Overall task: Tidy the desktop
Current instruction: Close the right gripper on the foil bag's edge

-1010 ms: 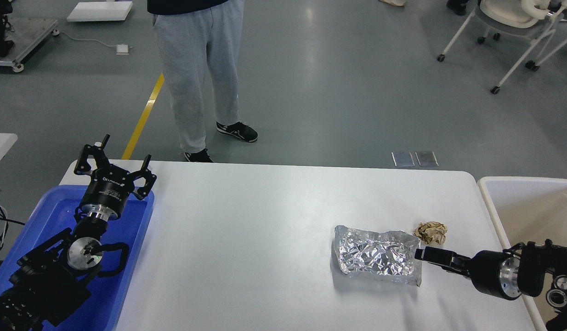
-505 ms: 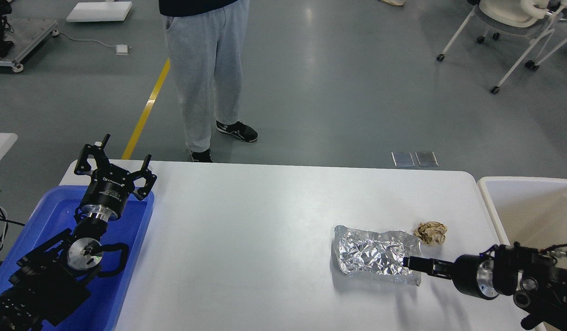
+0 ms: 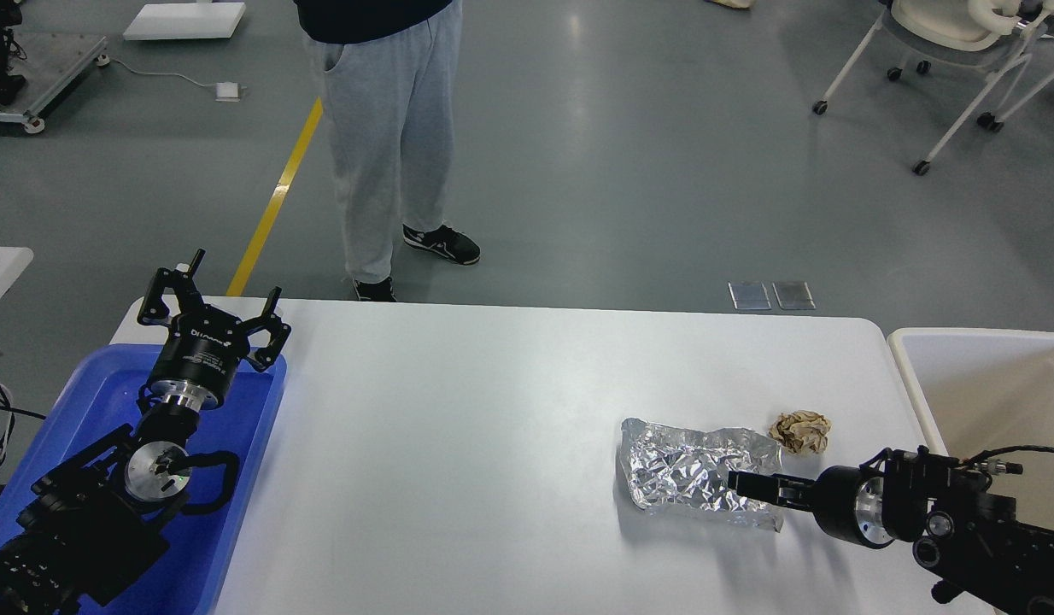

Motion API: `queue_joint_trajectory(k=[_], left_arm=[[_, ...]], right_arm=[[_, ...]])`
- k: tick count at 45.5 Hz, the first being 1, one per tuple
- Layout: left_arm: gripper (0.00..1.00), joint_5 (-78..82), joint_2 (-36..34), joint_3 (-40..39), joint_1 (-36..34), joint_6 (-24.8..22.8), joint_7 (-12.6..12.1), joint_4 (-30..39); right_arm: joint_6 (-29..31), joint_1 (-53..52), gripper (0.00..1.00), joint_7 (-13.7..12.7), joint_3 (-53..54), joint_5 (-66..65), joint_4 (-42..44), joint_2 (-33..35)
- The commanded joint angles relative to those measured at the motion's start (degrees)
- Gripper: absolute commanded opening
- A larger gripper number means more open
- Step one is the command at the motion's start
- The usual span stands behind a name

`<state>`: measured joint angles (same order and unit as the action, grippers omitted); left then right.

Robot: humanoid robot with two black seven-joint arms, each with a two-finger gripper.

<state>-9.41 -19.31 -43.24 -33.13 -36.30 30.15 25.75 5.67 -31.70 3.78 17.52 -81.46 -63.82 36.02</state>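
The white desktop (image 3: pixel 493 410) fills the middle of the head view. A crumpled silver foil bag (image 3: pixel 681 470) lies on its right part. A small ball of brown crumpled paper (image 3: pixel 802 430) sits just right of the bag's far corner. My right gripper (image 3: pixel 740 483) comes in from the lower right and its tip lies over the bag's right end; its fingers show end-on and cannot be told apart. My left gripper (image 3: pixel 213 305) is open and empty, held above the far end of the blue tray.
A blue plastic tray (image 3: pixel 237 444) stands at the table's left edge under my left arm. A beige bin (image 3: pixel 980 376) stands off the table's right edge. A person in grey trousers (image 3: pixel 382 137) stands beyond the far edge. Wheeled chairs stand far right.
My right gripper has moved left, from beside the bag's right end to over it. The person has shifted slightly right. The left arm has not moved.
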Motion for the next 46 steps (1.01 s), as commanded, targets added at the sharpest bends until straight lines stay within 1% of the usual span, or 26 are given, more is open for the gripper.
queue_joint_trajectory(k=[1, 3, 6, 11, 14, 39, 46], left_arm=[[1.0, 0.0, 0.0, 0.0, 0.0, 0.0, 0.0, 0.0], [1.0, 0.0, 0.0, 0.0, 0.0, 0.0, 0.0, 0.0], [1.0, 0.0, 0.1, 0.0, 0.0, 0.0, 0.0, 0.0], [1.0, 0.0, 0.0, 0.0, 0.0, 0.0, 0.0, 0.0], [1.0, 0.0, 0.0, 0.0, 0.0, 0.0, 0.0, 0.0], [1.0, 0.0, 0.1, 0.0, 0.0, 0.0, 0.0, 0.0], [1.0, 0.0, 0.0, 0.0, 0.0, 0.0, 0.0, 0.0]], right_arm=[[-1.2, -1.2, 0.62, 0.4, -2.7, -0.5, 2.0, -1.5], [-1.2, -1.5, 0.46, 0.4, -4.1, -0.5, 2.0, -1.4], [-1.3, -2.5, 0.29, 0.4, -5.6, -0.5, 2.0, -1.3], [-2.1, -3.2, 0.07, 0.3, -6.7, -0.5, 2.4, -1.3], [-2.8, -3.3, 0.01, 0.3, -6.7, -0.5, 2.4, -1.2], [-3.2, -3.3, 0.0, 0.2, -6.8, 0.2, 3.8, -0.9], [-2.1, -4.0, 0.0, 0.4, -6.9, 1.5, 2.0, 1.3]])
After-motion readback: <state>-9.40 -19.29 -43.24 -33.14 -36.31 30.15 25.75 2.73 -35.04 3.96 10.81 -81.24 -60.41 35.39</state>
